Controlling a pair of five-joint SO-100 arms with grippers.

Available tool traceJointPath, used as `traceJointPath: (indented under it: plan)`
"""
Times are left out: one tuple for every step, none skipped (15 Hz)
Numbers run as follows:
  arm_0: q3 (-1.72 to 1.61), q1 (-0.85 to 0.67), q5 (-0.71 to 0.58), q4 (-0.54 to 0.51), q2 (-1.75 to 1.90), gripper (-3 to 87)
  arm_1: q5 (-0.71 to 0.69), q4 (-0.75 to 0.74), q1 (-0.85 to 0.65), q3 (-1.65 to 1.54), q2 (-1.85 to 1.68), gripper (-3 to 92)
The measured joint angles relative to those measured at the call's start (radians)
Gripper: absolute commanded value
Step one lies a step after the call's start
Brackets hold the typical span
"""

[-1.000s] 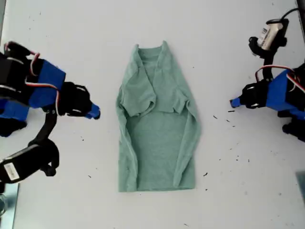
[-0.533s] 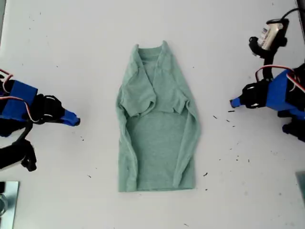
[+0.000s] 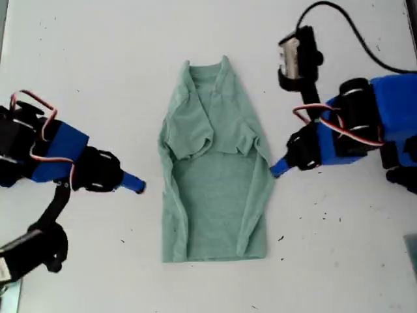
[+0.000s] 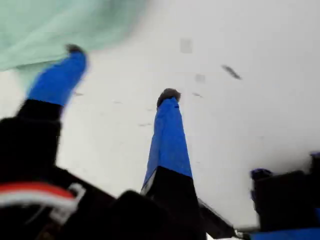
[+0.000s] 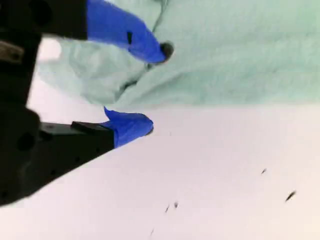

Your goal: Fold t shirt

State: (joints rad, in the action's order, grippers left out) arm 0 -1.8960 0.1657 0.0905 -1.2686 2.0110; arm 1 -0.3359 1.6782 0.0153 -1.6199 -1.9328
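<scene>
as the exterior view looks straight down, the t shirt [image 3: 215,195] lies flat in the middle of the white counter [image 3: 98,78], neck toward the top of the view, both sleeves and side edges folded in over the body so it makes a narrow strip. my first gripper [image 3: 133,184] comes in from the exterior view's left, its blue tip low over bare counter, near the shirt's edge on that side but apart from it. my second gripper [image 3: 279,167] comes from the exterior view's right, its blue tip right at the shirt's folded edge on that side. a white sticker [image 3: 14,236] sits on a black part of the first arm and another white sticker [image 3: 288,57] on the second arm; any writing on them is too small to read. small dark specks [image 3: 281,238] dot the counter.

in the first wrist view, which is blurred, my first gripper [image 4: 122,72] has its two blue fingers [image 4: 167,135] spread apart with nothing between them. the shirt [image 4: 60,25] shows just beyond one fingertip; the rest is counter [image 4: 250,100].

in the second wrist view my second gripper [image 5: 154,87] is also spread wide and grasps nothing: one of the fingers [image 5: 120,27] hangs over the shirt [image 5: 240,50], the other is over the counter [image 5: 225,165] just outside the cloth's edge.
</scene>
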Motion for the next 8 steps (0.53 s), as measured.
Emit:
traceJointPath:
  plan:
    - [0.104, 0.025, -0.025, -0.011, -0.054, 28.8, 0.014, 0.038, 0.052, 0.184, 0.083, 42.5]
    - [0.201, 0.046, -0.037, -0.029, -0.115, 28.8, 0.038, 0.051, 0.1, 0.305, 0.14, 42.7]
    - [0.296, 0.067, -0.037, -0.057, -0.181, 28.7, 0.067, 0.058, 0.14, 0.371, 0.175, 42.7]
    - [0.37, 0.087, -0.037, -0.066, -0.238, 28.8, 0.098, 0.058, 0.175, 0.414, 0.199, 42.4]
    - [0.423, 0.107, -0.037, -0.067, -0.282, 28.9, 0.121, 0.058, 0.202, 0.44, 0.216, 42.0]
    - [0.448, 0.12, -0.037, -0.066, -0.327, 28.8, 0.147, 0.058, 0.229, 0.449, 0.233, 41.7]
    - [0.456, 0.124, -0.037, -0.066, -0.365, 29.1, 0.169, 0.058, 0.253, 0.451, 0.258, 41.5]
    - [0.46, 0.126, -0.037, -0.06, -0.403, 29.0, 0.186, 0.057, 0.27, 0.451, 0.288, 41.0]
